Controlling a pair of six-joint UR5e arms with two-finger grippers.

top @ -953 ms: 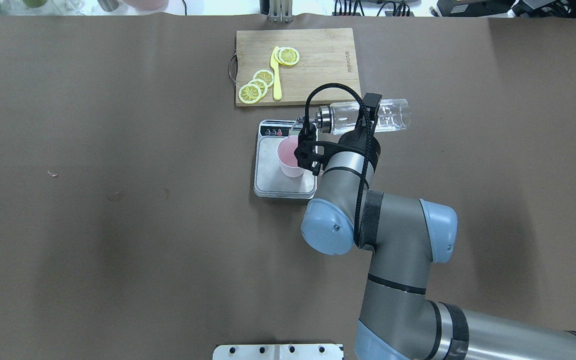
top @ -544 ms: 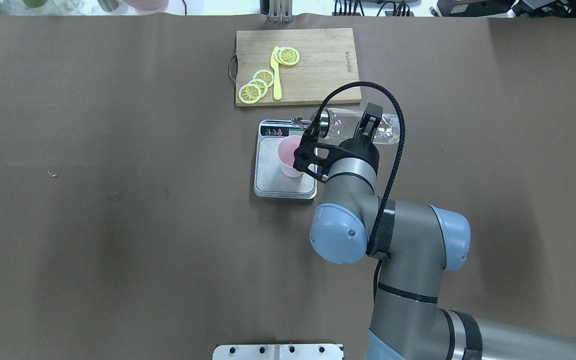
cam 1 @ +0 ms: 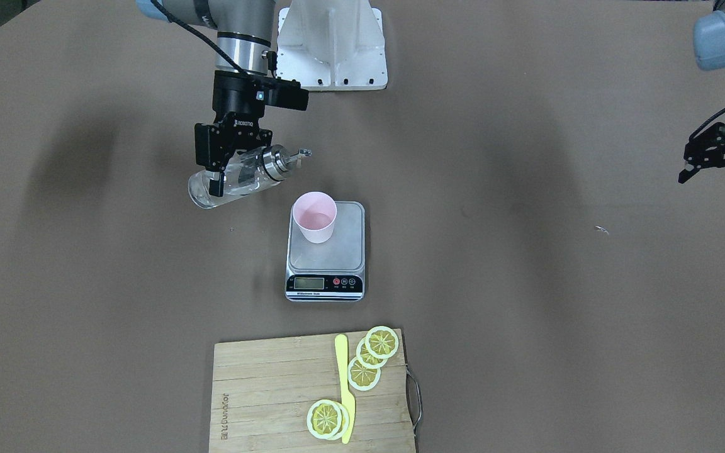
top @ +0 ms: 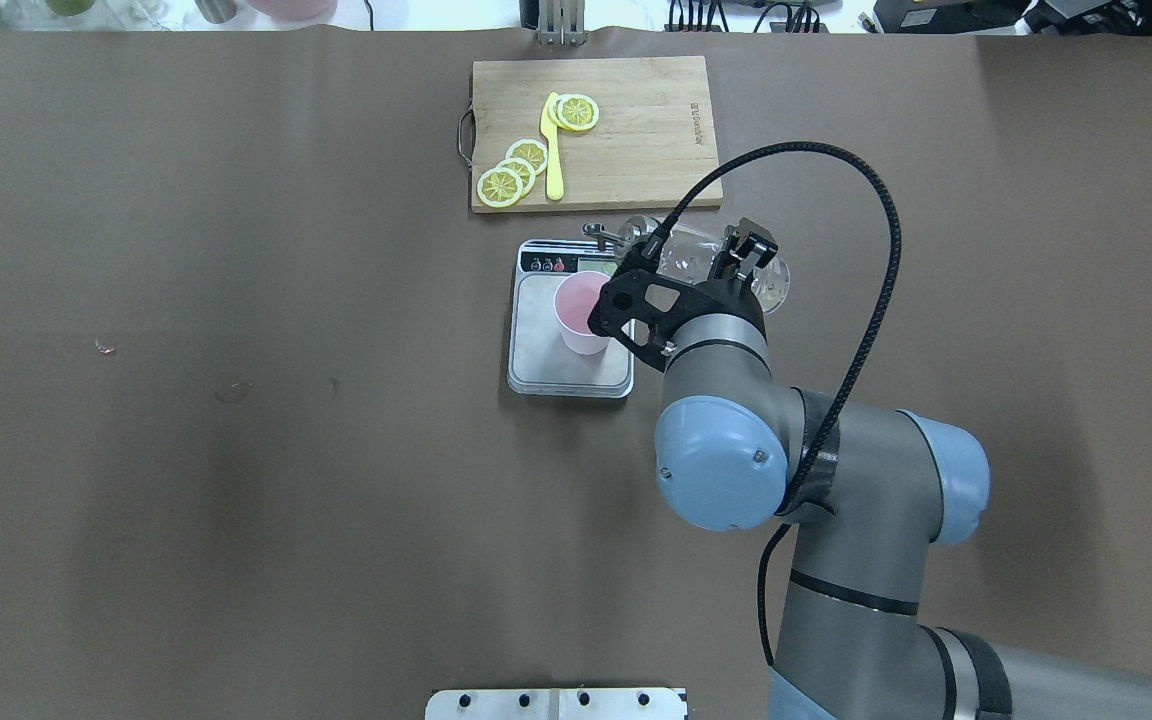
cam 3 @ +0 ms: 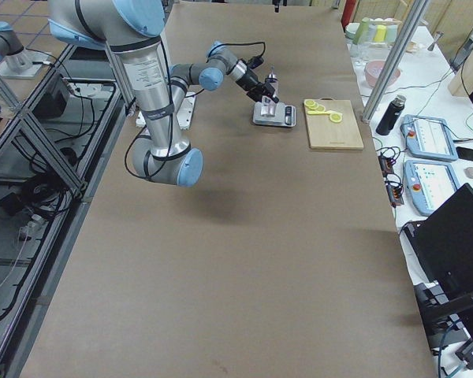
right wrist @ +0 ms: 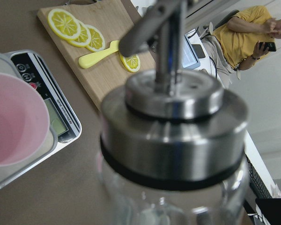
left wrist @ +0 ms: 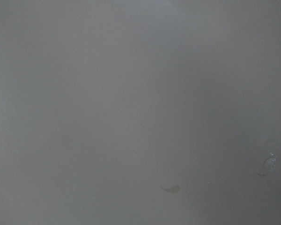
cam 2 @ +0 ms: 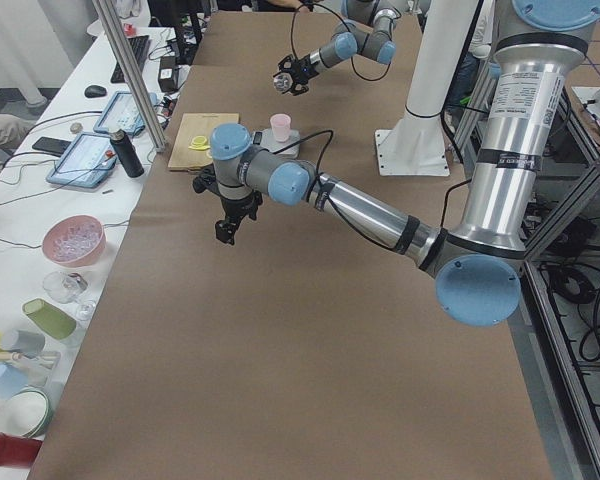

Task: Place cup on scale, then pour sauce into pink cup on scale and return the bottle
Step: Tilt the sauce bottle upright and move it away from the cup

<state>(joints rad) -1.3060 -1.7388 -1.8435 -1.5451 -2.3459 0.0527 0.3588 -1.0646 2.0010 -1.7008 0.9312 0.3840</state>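
The pink cup (cam 1: 315,217) (top: 581,310) stands upright on the scale (cam 1: 326,251) (top: 556,372), toward the robot's side of the steel platform. My right gripper (cam 1: 218,170) (top: 736,262) is shut on the clear glass bottle (cam 1: 236,179) (top: 691,255), held in the air beside the scale. The bottle is tilted, its metal spout (cam 1: 287,156) pointing toward the cup but clear of it. Sauce in the bottle is hard to make out. The right wrist view shows the bottle cap (right wrist: 173,126) close up, with the cup (right wrist: 14,122) lower left. My left gripper (cam 1: 718,167) (cam 2: 230,225) hangs open, far off.
A wooden cutting board (cam 1: 312,393) (top: 591,130) with lemon slices (cam 1: 372,355) and a yellow knife (cam 1: 343,384) lies just beyond the scale's display end. A person (right wrist: 243,33) sits past the table's end. The left wrist view shows only brown table cover (left wrist: 131,103).
My right arm has drawn back slightly. The bottle has turned from lying level with its spout over the cup to a more raised tilt, spout pulled off the cup.
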